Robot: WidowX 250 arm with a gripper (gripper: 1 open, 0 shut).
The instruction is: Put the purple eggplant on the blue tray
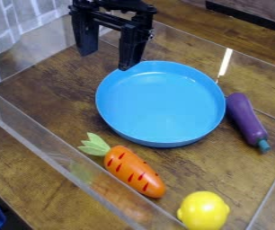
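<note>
The purple eggplant (247, 119) lies on the wooden table just right of the blue tray (130, 126), its teal stem tip pointing toward the front. The tray is a wide round dish in the middle of the view, with nothing in it. My gripper (108, 47) hangs at the back left, above the table behind the tray's far left rim. Its two black fingers (129, 49) point down, stand apart, and hold nothing. It is well away from the eggplant.
An orange carrot (130, 169) with green leaves lies in front of the tray. A yellow lemon (204, 211) sits at the front right. Clear plastic walls (56, 157) border the table on the left and front.
</note>
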